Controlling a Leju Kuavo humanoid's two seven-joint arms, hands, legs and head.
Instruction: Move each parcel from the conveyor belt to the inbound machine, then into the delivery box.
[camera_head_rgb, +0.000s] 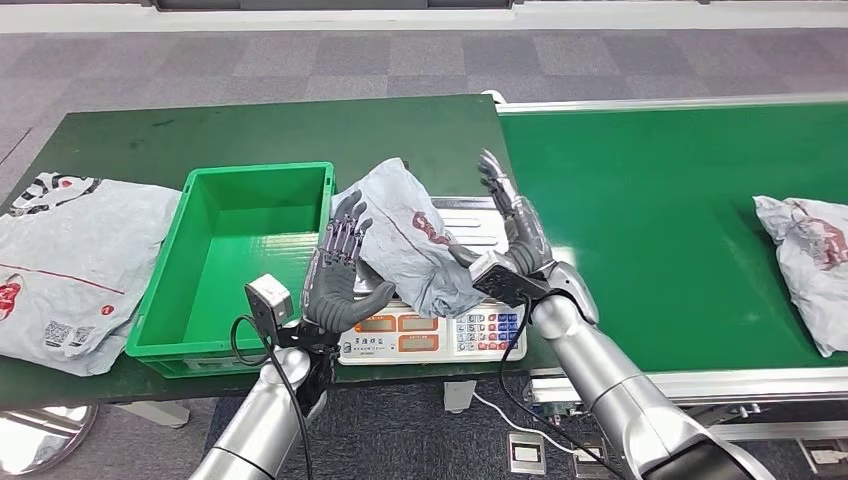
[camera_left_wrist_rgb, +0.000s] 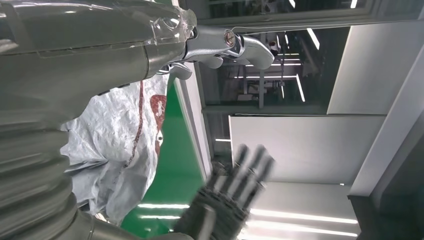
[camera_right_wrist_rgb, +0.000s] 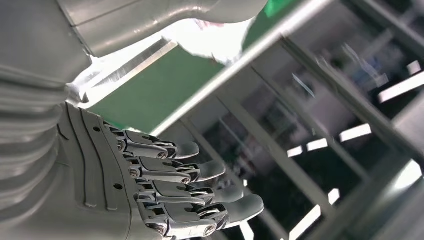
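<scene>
Both silver arms rose from six o'clock in the head view, nearest the camera, and between them the parcel (camera_head_rgb: 412, 240) lay on the inbound machine (camera_head_rgb: 430, 332).

Going left to right: at nine o'clock a flat grey mailer (camera_head_rgb: 75, 265) lay on the dark green table (camera_head_rgb: 250, 125). Beside it sat the delivery box (camera_head_rgb: 245, 262), a green crate with nothing showing inside. The left hand (camera_head_rgb: 340, 270) stood just at the crate's right wall, fingers extended upward and pressed against the parcel's left flank, thumb curled under its lower edge. The right hand (camera_head_rgb: 510, 225) was spread and upright at the parcel's right side; whether its palm touched the bag I could not tell. At three o'clock a second parcel (camera_head_rgb: 805, 265) waited on the conveyor belt (camera_head_rgb: 650, 200).

The parcel was a crumpled grey poly bag, so it probably was light, soft and slick, likely to sag or slide out of a one-sided push. Squeezing its two broad flanks between both palms, low down where the contents bulked, seemed the safest hold for the lift toward nine o'clock into the crate.
</scene>
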